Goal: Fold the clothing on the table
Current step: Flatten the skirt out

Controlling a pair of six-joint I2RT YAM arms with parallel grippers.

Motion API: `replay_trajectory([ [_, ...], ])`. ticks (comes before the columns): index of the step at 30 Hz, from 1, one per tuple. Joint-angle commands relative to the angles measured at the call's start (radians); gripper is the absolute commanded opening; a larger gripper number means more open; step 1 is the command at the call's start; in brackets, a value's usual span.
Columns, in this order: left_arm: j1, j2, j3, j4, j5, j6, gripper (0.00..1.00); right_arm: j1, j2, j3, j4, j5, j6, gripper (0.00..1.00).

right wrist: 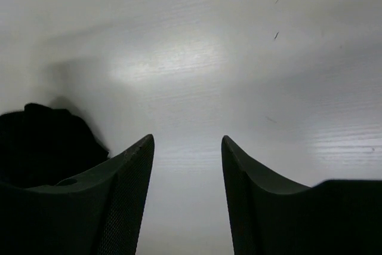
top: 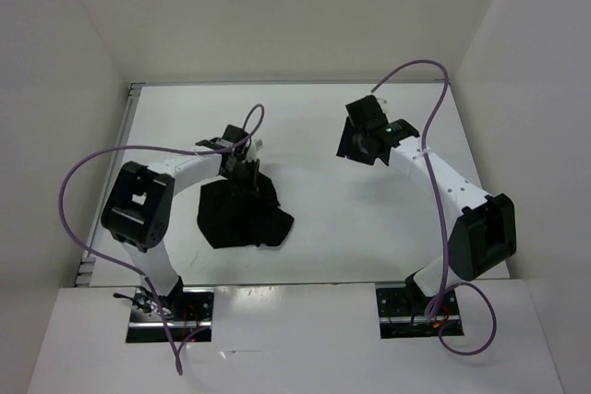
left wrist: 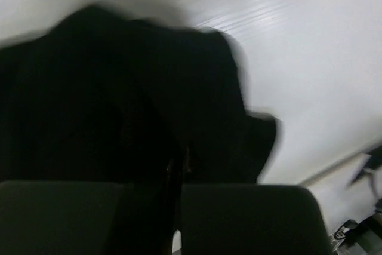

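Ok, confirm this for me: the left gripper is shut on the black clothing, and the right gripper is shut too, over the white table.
Not quite. The right gripper is open, not shut: the right wrist view shows its jaws wide apart over the white table. The rest holds: the left gripper is shut on the black clothing.

A smooth white desk with a thin metal strip along its left edge carries a black garment, bunched in a crumpled heap left of centre, toward the near edge
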Motion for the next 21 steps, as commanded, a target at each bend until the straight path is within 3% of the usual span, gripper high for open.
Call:
replay_trajectory([
  [1,0.008,-0.023,0.004,-0.059,-0.161,0.0,0.0,0.008,-0.011,-0.032,0.065,-0.161,-0.084,0.54],
  [13,0.048,-0.002,0.151,-0.081,-0.152,0.009,0.0,0.32,0.155,-0.012,0.083,-0.362,-0.233,0.5],
  [21,0.066,-0.002,0.185,-0.072,-0.121,-0.001,0.0,0.346,0.302,0.021,0.185,-0.477,-0.183,0.48],
])
